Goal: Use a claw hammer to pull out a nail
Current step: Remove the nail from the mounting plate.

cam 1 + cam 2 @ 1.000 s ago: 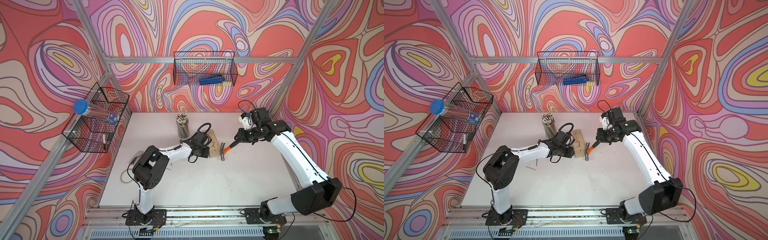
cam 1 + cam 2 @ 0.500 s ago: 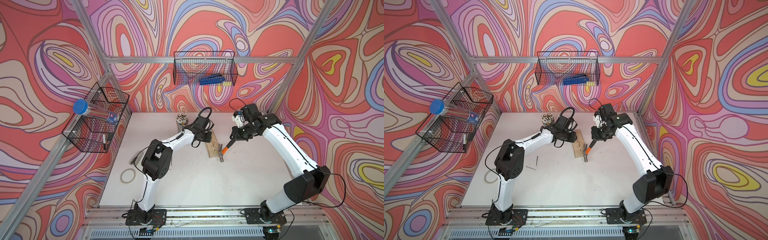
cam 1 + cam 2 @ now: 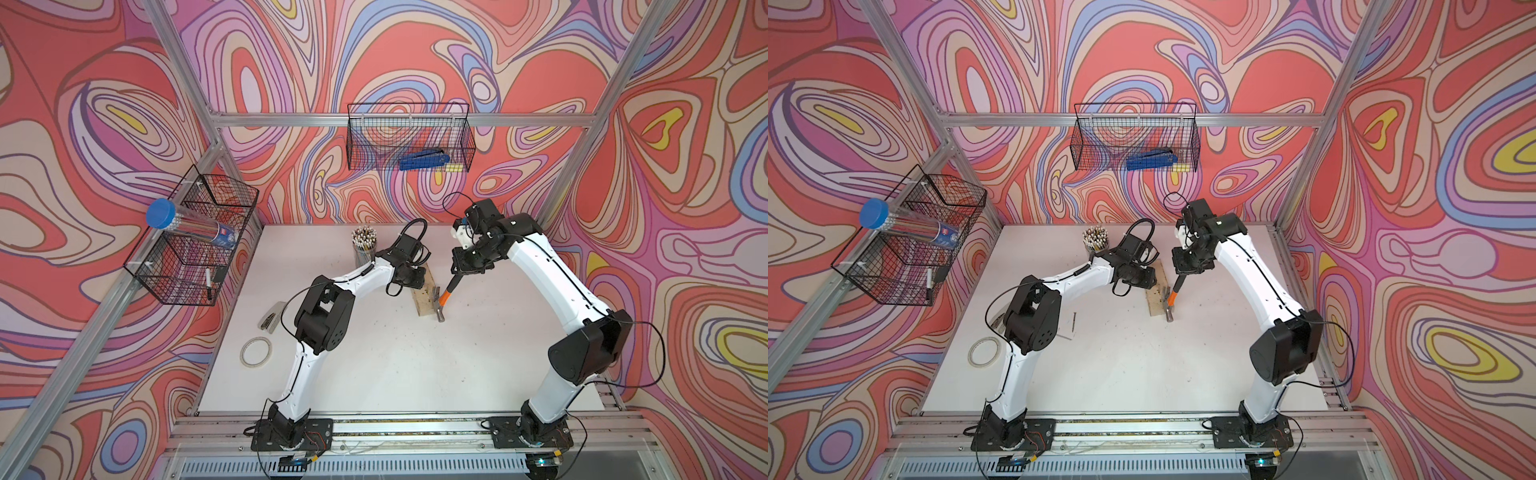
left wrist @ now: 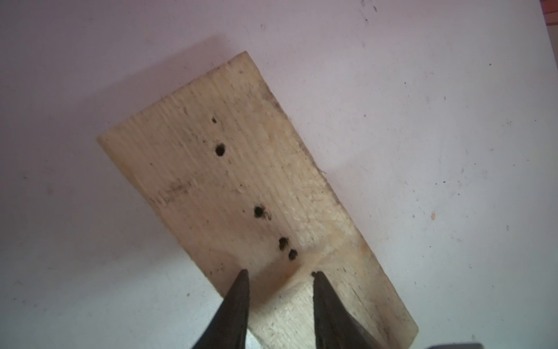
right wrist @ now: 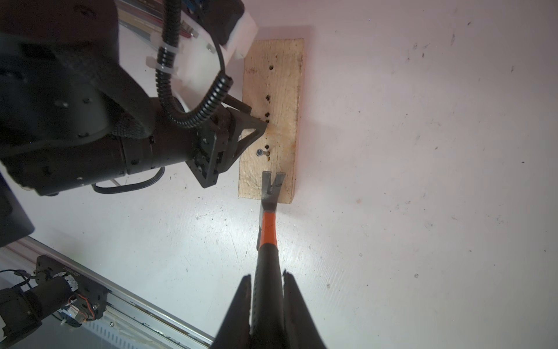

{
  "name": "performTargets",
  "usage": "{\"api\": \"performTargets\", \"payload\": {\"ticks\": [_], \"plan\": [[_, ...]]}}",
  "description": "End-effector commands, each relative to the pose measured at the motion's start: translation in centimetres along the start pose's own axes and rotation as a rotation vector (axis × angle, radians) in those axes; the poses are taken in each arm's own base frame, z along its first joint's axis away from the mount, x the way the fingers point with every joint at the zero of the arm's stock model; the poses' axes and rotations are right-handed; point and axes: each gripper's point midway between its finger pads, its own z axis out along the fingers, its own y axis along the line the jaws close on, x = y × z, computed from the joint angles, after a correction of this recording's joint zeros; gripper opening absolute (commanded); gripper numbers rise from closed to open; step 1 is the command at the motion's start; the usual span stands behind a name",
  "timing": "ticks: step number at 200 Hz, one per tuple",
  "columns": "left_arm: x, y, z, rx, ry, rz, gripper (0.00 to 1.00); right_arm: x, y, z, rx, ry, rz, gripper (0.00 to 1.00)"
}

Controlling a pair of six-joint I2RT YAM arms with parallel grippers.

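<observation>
The claw hammer [image 5: 268, 229] has a steel head and an orange and black handle. My right gripper [image 5: 265, 275] is shut on the black part of that handle. The forked claw [image 5: 273, 181] lies over the near end of a wooden board [image 5: 283, 90], a short way from the nail [image 5: 259, 152], whose silver head stands out of the board. My left gripper [image 4: 280, 272] is over the board's middle, jaws partly open with only bare wood between them. Both top views show the hammer [image 3: 445, 296] [image 3: 1173, 297] at the board [image 3: 422, 300] [image 3: 1155, 300].
A cup of pencils [image 3: 364, 245] stands behind the left gripper. A tape roll [image 3: 256, 352] and a stapler [image 3: 272, 318] lie left of the left arm, with loose nails [image 3: 1073, 322] nearby. Wire baskets hang on the walls, one holding a blue tool [image 3: 424, 160].
The left gripper has moved along the board toward the back and its jaws have narrowed. The right arm has drawn its elbow inward, with the hammer staying at the board's near end.
</observation>
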Motion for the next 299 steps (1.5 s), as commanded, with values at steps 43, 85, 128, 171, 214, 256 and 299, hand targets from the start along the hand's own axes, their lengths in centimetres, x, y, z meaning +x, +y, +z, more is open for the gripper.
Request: {"api": "performTargets", "payload": {"ticks": [43, 85, 128, 171, 214, 256, 299], "plan": [[3.0, 1.6, 0.9, -0.018, 0.085, -0.006, 0.35, -1.4, 1.4, 0.9, 0.029, 0.021, -0.062, 0.00], [3.3, 1.6, 0.9, -0.014, 0.087, -0.007, 0.34, -2.1, 1.6, 1.5, 0.052, 0.023, -0.077, 0.00], [3.5, 1.6, 0.9, -0.010, 0.089, -0.007, 0.34, -2.8, 1.6, 1.8, 0.065, 0.030, -0.082, 0.00], [3.6, 1.5, 1.0, -0.006, 0.094, -0.009, 0.33, -3.3, 1.8, 2.2, 0.064, 0.036, -0.089, 0.00], [3.7, 1.5, 0.9, -0.003, 0.092, -0.008, 0.33, -4.3, 1.5, 2.6, 0.091, 0.022, -0.086, 0.00], [4.1, 1.6, 1.0, 0.000, 0.097, -0.011, 0.32, -5.4, 1.1, 2.7, 0.116, -0.009, -0.079, 0.00], [4.4, 1.9, 1.2, -0.014, 0.104, -0.022, 0.32, -4.0, 1.0, 3.6, 0.115, -0.034, -0.107, 0.00]]}}
